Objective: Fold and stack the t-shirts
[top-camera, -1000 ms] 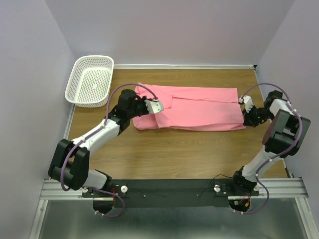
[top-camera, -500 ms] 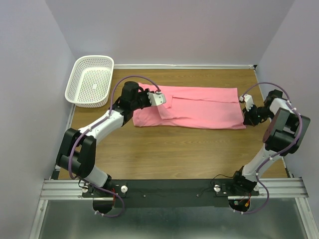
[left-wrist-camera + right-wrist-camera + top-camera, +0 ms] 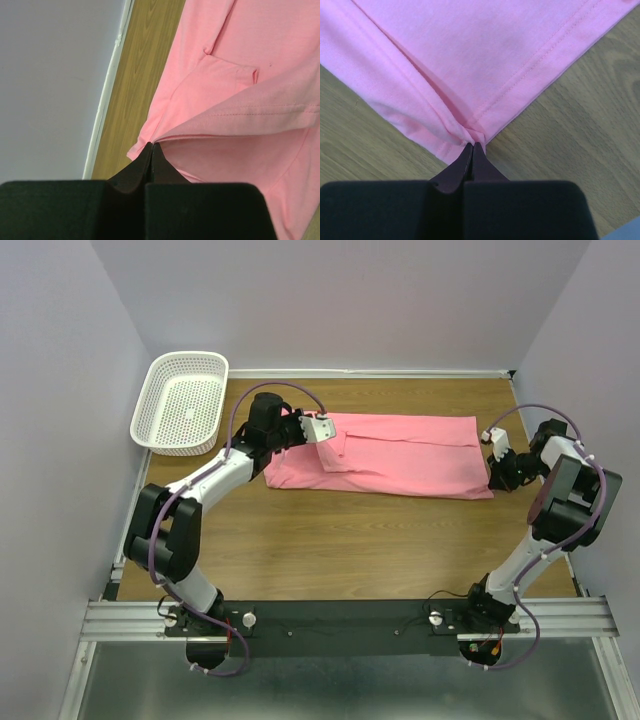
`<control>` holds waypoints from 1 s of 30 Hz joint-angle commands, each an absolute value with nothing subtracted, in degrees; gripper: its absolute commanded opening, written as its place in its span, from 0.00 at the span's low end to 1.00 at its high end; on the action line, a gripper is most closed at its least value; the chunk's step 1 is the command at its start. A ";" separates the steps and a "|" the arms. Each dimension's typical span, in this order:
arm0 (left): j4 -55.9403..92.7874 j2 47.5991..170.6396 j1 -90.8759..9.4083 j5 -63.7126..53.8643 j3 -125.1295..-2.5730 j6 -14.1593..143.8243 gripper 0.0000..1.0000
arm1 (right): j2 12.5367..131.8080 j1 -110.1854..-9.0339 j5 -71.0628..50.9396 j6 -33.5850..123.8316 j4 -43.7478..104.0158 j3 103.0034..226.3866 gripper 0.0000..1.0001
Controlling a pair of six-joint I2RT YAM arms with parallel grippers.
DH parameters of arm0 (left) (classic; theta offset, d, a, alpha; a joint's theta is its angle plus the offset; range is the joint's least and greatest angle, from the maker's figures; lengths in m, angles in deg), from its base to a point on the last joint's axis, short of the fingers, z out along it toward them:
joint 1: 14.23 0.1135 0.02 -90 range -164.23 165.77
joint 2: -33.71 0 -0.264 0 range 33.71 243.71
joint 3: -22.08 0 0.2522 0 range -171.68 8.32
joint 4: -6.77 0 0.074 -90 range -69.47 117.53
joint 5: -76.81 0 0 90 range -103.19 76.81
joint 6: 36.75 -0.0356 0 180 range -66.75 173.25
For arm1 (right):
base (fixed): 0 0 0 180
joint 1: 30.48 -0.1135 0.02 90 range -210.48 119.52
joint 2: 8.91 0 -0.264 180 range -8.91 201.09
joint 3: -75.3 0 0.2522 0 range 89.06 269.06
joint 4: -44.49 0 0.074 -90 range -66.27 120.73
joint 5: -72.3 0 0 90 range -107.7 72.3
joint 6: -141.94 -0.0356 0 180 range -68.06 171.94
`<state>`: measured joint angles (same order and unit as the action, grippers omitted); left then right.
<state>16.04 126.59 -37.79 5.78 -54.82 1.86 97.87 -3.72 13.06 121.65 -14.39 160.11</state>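
A salmon-pink t-shirt (image 3: 410, 455) lies folded lengthwise on the far half of the wooden table. My left gripper (image 3: 327, 440) is shut on the t-shirt's left edge and holds that part lifted over the shirt; in the left wrist view the pinched cloth (image 3: 235, 120) stretches away from the fingertips (image 3: 151, 145). My right gripper (image 3: 492, 472) is shut on the t-shirt's near right corner; in the right wrist view the corner (image 3: 470, 131) bunches at the closed tips (image 3: 472, 145), low over the table.
A white mesh basket (image 3: 182, 400) stands at the back left corner. Walls close the table on the left, back and right. Bare wood (image 3: 350, 550) lies between the shirt and the arm bases.
My left gripper has moved back, carrying the shirt's left edge over the shirt. The right gripper has stayed almost in place on the corner.
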 commanded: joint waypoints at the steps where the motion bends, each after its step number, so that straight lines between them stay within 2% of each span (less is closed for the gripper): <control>1: 16.92 127.76 -37.26 5.62 -56.72 1.22 0.00 | 99.46 -2.89 13.41 120.23 -12.86 161.75 0.01; 30: 15.60 126.97 -34.54 2.90 -56.02 4.21 0.00 | 102.27 -2.89 14.73 116.89 -12.78 164.38 0.00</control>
